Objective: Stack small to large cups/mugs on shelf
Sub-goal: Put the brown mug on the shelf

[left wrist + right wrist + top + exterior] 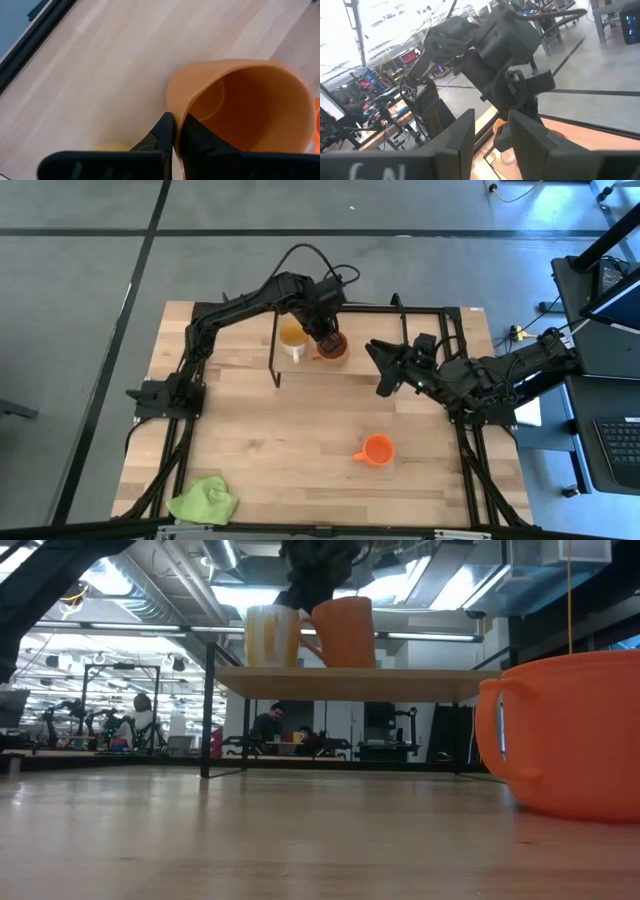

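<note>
On the shelf [360, 325], a light board on black legs [400, 683], the white mug with a yellow inside [292, 335] [270, 635] and the brown mug [332, 347] [345, 632] stand side by side on their bases. My left gripper [325, 330] [177, 127] reaches down from above and is shut on the brown mug [250, 105]. The bright orange mug [376, 450] stands upright on the table, close to the low camera [565, 735]. My right gripper [385, 375] [487, 135] hangs open above the right part of the shelf, touching nothing. My left gripper pinches the brown mug's wall at the rim [176, 112], one finger [200, 135] inside the cup and one finger [162, 132] outside. The fingers come from above, pointing down. The mug stands upright with its base on the shelf board, next to the white mug.
A lime-green cloth [205, 500] lies crumpled at the table's near left corner. Bare tabletop [290, 425] stretches between the shelf and the orange mug. Black frame rails run along the table's left and right edges. People and other workstations show in the room behind.
</note>
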